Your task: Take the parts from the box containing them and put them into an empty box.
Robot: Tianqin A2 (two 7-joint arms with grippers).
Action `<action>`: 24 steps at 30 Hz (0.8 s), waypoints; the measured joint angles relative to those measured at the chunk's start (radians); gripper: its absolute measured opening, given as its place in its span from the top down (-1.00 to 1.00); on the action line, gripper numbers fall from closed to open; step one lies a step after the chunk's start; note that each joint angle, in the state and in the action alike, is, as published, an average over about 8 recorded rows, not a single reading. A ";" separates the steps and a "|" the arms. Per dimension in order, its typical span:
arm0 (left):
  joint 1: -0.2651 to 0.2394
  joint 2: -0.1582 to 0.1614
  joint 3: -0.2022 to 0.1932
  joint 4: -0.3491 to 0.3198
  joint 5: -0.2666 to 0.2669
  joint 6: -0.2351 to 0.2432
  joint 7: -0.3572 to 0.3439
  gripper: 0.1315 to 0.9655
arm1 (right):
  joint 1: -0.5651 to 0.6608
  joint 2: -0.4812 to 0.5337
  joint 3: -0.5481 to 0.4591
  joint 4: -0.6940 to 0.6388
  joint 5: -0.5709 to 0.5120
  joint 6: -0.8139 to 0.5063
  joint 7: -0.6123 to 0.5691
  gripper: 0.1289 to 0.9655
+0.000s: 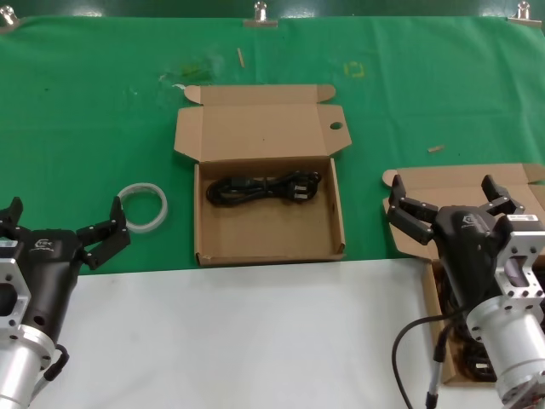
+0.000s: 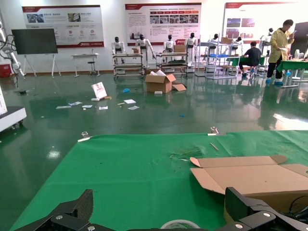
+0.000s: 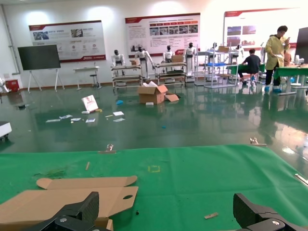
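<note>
A big hall with a glossy green floor (image 2: 144, 115) is stretching out beyond the bench, with poster boards hanging on the far wall, white humanoid robots standing in a row on racks, and two people working at the right. A green cloth (image 1: 102, 111) is covering the far part of the table and a white surface (image 1: 255, 332) is taking up the near part. Two brown mailer boxes are lying open: the holed-lid box (image 1: 269, 175) at centre is holding one black cord bundle (image 1: 264, 187) across its far half, while the second box (image 1: 464, 192) is sitting at the right edge, mostly hidden behind the right arm, with more black cords (image 1: 473, 362) showing inside. Two grippers are hovering near the front: the left gripper (image 1: 64, 230) and the right gripper (image 1: 450, 198), both spread wide and grasping nothing. One white tape ring (image 1: 142, 207) is resting just beside the left gripper.
</note>
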 joint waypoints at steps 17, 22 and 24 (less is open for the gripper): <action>0.000 0.000 0.000 0.000 0.000 0.000 0.000 -1.00 | -0.010 0.000 0.015 0.004 -0.020 -0.015 0.036 -1.00; 0.000 0.000 0.000 0.000 0.000 0.000 0.000 -1.00 | -0.010 0.000 0.015 0.004 -0.020 -0.015 0.036 -1.00; 0.000 0.000 0.000 0.000 0.000 0.000 0.000 -1.00 | -0.010 0.000 0.015 0.004 -0.020 -0.015 0.036 -1.00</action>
